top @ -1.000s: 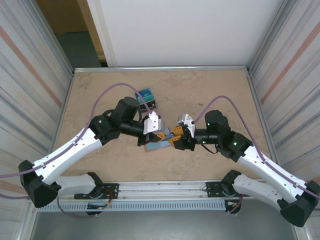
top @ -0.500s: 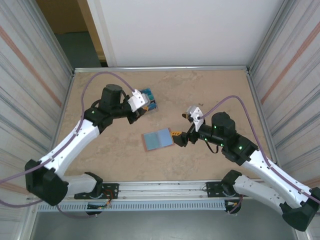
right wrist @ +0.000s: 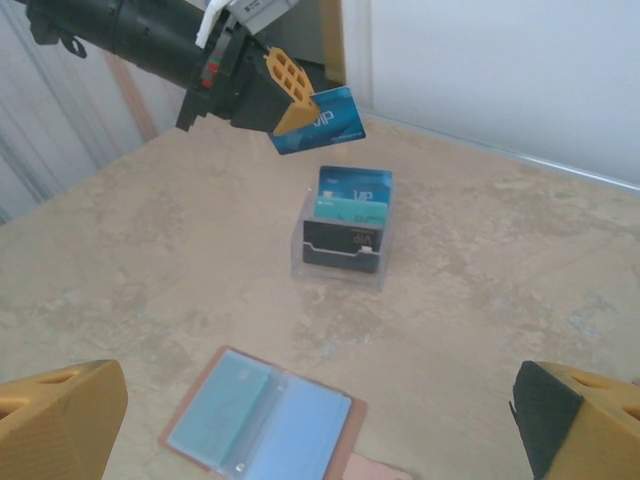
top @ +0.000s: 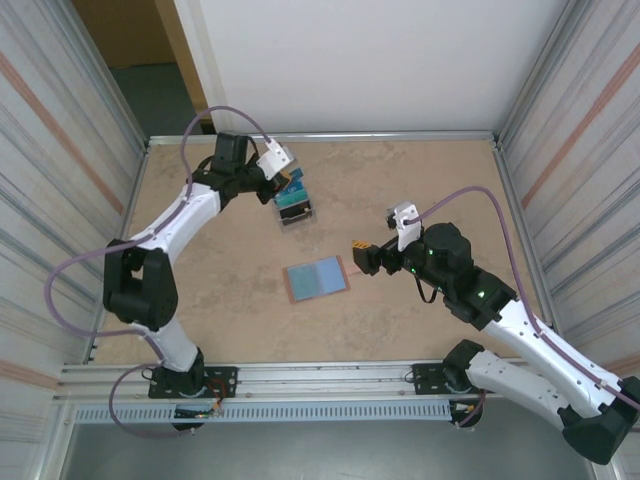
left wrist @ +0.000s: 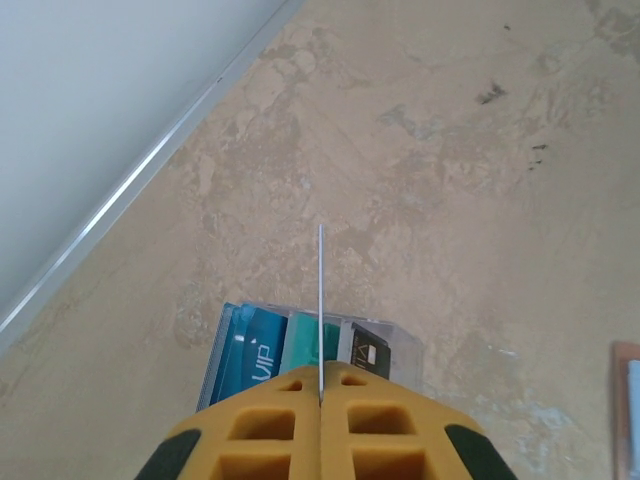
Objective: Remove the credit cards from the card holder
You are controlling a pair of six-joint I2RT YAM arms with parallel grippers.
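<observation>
The salmon-pink card holder (top: 316,278) lies open and flat mid-table, its light blue lining up; the right wrist view shows it too (right wrist: 262,418). My left gripper (top: 284,184) hovers at the back left, just above a clear card stand (top: 294,210), and is shut on a blue credit card (right wrist: 320,121). From the left wrist that card (left wrist: 321,300) shows edge-on between the yellow fingers (left wrist: 270,430). My right gripper (top: 361,257) stands open just right of the card holder, above its pink tab, with nothing between its fingers (right wrist: 60,415).
The clear stand (right wrist: 342,236) holds several blue, teal and dark cards upright. A raised metal rim (top: 320,136) runs along the table's back edge, and ribbed walls close in both sides. Bare tabletop lies between the stand and the card holder.
The left arm swung from the card holder to the back left, carrying a blue card over the stand. The right gripper opened and drew back to the right.
</observation>
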